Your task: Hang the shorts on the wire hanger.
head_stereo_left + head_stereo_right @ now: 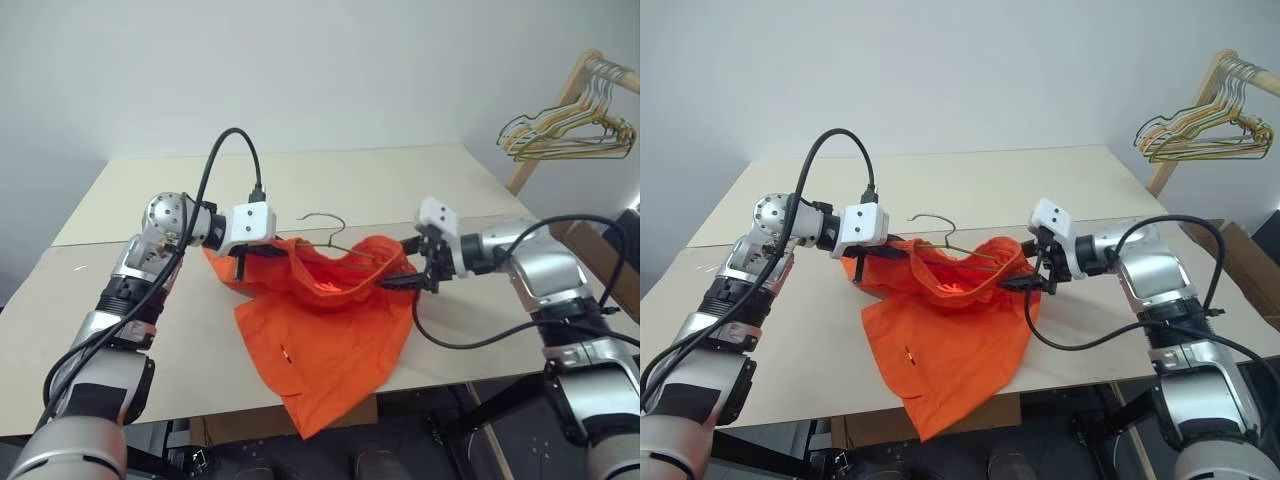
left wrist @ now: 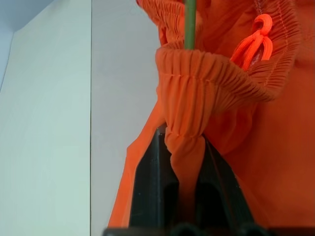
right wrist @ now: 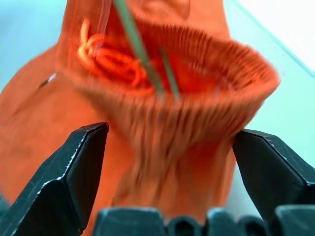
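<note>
Head view: shorts (image 1: 330, 330) strung between the arms over the table (image 1: 420, 180), waistband running left-right, legs drooping off the front edge. Wire hanger (image 1: 335, 238) body buried inside, hook poking up.
Left wrist: left gripper (image 2: 184, 147) clamped on the waistband.
Right wrist: right gripper (image 3: 170, 147) fingers spread wide, fabric between, untouched.

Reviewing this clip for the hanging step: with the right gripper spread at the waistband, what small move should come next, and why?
Probably ease the right gripper forward and close it on the shorts. Its fingers stand wide either side of the gathered waistband without pinching it, while the left gripper is clamped on the other end and the wire hanger runs through the waistband opening.
</note>
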